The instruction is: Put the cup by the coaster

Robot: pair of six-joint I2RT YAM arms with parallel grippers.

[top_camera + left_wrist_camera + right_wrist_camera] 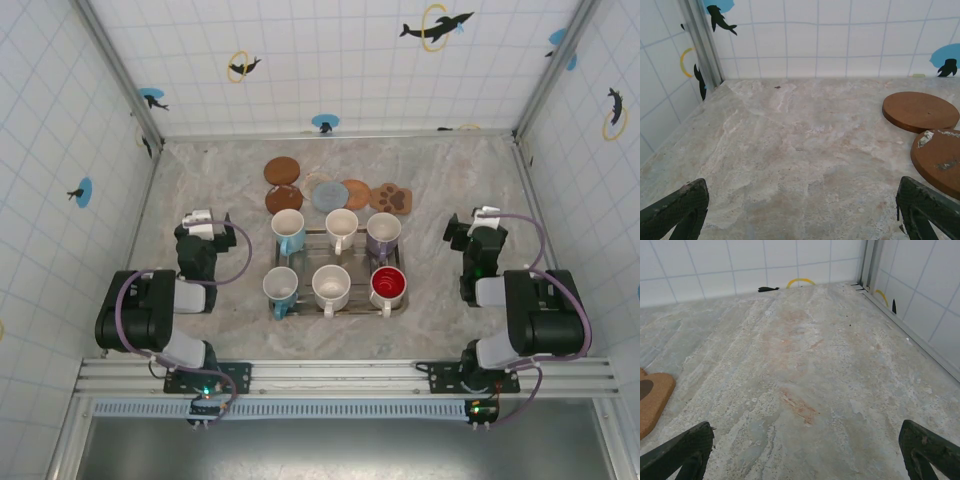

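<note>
Bright, even light from above; shadows soft and short, no strong glare.
In the top view the marble table is lit equally from left to right, the tiled walls look nearly white, and the cups throw only faint, small shadows. Both wrist views are clear in the middle and far part of the table; the brown coaster at the right has sharp edges. The dark fingertips in the near corners are almost black and a little soft, with few details.

left pincer, right pincer wide open
</note>
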